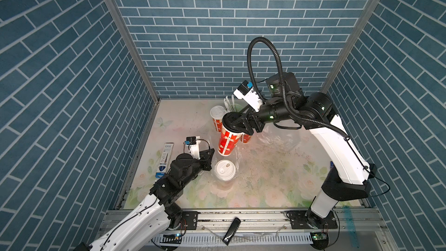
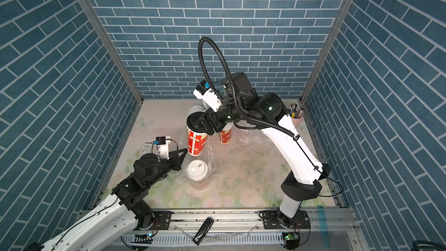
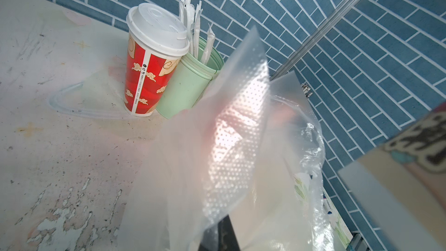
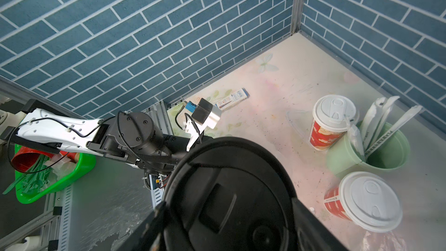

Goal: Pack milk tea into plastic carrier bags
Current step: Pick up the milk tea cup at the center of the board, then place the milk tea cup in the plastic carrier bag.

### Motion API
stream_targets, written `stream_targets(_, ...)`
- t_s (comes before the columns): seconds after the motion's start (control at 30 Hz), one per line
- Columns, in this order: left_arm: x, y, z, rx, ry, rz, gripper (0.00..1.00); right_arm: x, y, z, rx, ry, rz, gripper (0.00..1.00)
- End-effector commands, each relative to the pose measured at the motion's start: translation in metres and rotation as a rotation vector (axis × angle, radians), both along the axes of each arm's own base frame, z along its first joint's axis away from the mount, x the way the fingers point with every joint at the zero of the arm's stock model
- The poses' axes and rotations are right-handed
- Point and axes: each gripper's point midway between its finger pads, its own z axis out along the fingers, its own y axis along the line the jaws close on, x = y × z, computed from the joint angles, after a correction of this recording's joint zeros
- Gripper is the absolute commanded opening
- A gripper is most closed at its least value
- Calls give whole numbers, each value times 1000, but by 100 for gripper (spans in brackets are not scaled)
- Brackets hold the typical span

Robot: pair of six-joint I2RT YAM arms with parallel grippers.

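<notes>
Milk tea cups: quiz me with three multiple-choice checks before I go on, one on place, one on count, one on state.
1. The green straw holder stands: A) at the back, beside a white-lidded cup; B) by the front rail; C) inside a bag.
2. Cups with white lids: A) one; B) two; C) three.
3. The black-lidded cup is: A) standing upright alone; B) held tilted in the right gripper; C) lying flat.
Key: 1 A, they stand side by side near the back wall; 2 C, two at the back plus the front cup; 3 B, the fingers clamp it near the lid and it leans.
</notes>
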Motion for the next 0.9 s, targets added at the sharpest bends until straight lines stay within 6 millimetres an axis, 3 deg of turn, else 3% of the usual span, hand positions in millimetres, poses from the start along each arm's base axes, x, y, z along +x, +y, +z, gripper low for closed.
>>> stream_targets(0.0,1,0,13,-18,-39,-3,0,-6,12,2,39,40,43,76)
stream_targets(0.63,-4,3,18,-24,-45,-2,0,58,39,-53,-93,-54,-107,76)
stream_targets(0.87,-3,4,22,-11,-47,2,0,64,49,-67,-94,-91,-116,76)
